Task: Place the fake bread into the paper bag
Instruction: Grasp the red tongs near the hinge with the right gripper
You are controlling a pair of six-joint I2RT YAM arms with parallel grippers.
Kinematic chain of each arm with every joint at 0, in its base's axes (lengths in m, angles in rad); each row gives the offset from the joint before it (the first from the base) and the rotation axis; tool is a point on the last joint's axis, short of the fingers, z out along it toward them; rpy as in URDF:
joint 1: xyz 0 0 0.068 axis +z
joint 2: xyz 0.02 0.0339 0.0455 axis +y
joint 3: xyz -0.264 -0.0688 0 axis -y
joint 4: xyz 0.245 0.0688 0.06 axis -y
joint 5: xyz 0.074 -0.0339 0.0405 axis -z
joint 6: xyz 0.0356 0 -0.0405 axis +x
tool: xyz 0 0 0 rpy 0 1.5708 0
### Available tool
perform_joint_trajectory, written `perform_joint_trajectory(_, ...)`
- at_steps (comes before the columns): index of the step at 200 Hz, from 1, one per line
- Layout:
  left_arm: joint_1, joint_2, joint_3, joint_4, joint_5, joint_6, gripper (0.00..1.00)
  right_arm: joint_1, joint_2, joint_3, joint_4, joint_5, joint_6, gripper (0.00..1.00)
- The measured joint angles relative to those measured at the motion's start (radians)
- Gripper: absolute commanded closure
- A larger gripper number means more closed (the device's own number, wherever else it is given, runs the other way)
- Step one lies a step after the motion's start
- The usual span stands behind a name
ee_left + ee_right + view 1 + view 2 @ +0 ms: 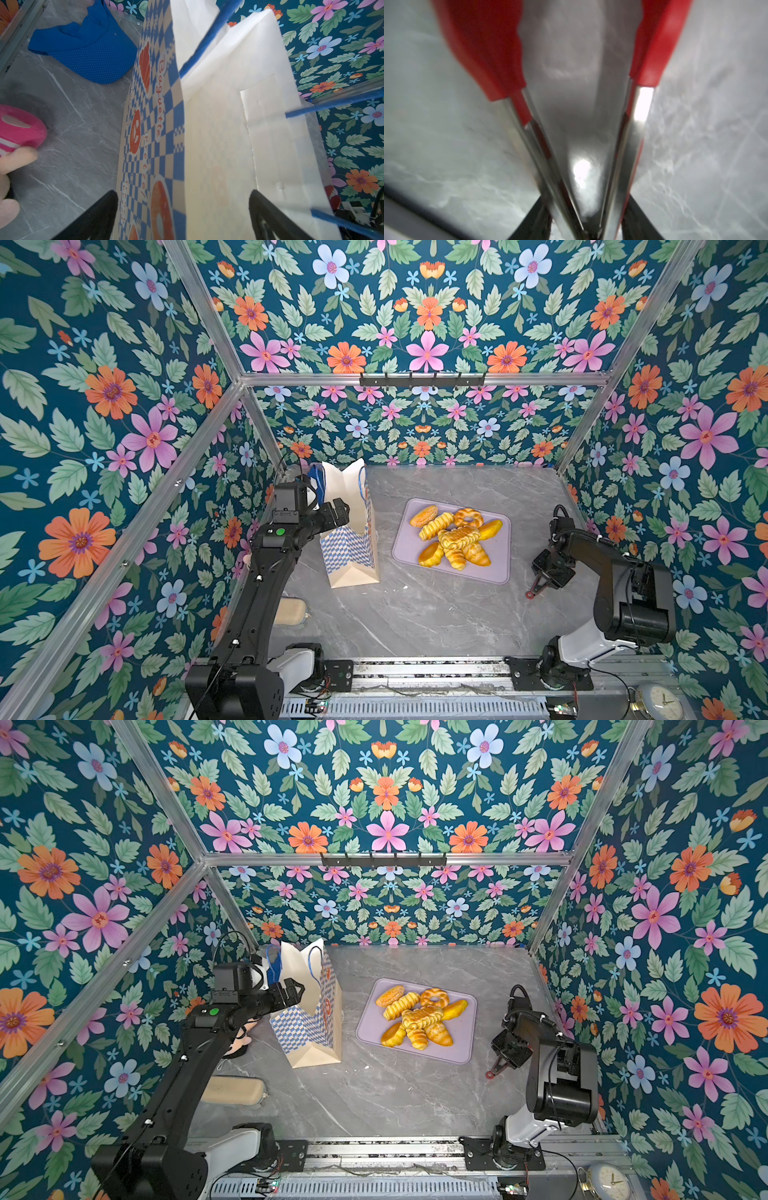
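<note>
So the right gripper (544, 578) is pinched in on a pair of tongs (640, 108), steel arms with red tips. In the wrist view the black fingers (536, 220) hug the arms near the hinge end, and the tips stand spread. My guess at the why: squeeze harder and the tongs close on a pastry, so the gripper never has to grab the glossy stuff directly. The hinge end points down at the grey marble table (415, 614); can't tell if it touches it.

The left gripper (338, 510) is wide apart, clamped on nothing. It's straddling the rim of the paper bag (353, 547), with one finger outside the checker wall and one inside the white lining. Looks like it's there to steady the bag or keep the mouth open.

Read a top view as a clock with the back wall at 12. The fake bread (455, 537) is piled on a lavender tray (498, 568) near the middle. The bag is at the tray's 9 o'clock and the right gripper at its 4. None visible in the bag. The bread is shiny, golden-yellow to brown: twisted rolls, croissants, a ring doughnut and oval buns, heaped and touching.
</note>
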Motion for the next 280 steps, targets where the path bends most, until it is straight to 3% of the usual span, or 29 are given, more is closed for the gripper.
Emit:
perform_joint_trajectory(75, 0.0, 0.0, 0.001, -0.002, 0.0, 0.0, 0.0, 0.018, 0.086, 0.097, 0.05, 0.017, -0.14, 0.52)
perform_joint_trajectory(114, 0.0, -0.003, -0.001, -0.008, -0.003, 0.001, 0.0, 0.021, 0.142, 0.127, 0.059, 0.014, -0.165, 0.23)
perform_joint_trajectory(187, 0.0, -0.006, -0.001, -0.016, -0.007, 0.005, 0.0, 0.022, 0.138, 0.131, 0.091, 0.007, -0.173, 0.02)
perform_joint_trajectory(251, 0.0, -0.006, -0.001, -0.022, -0.007, 0.007, 0.0, 0.023, 0.167, 0.168, 0.056, 0.0, -0.165, 0.01)
perform_joint_trajectory(280, 0.0, -0.006, -0.002, -0.023, -0.011, 0.007, 0.0, 0.021, 0.183, 0.186, 0.035, 0.008, -0.161, 0.14)
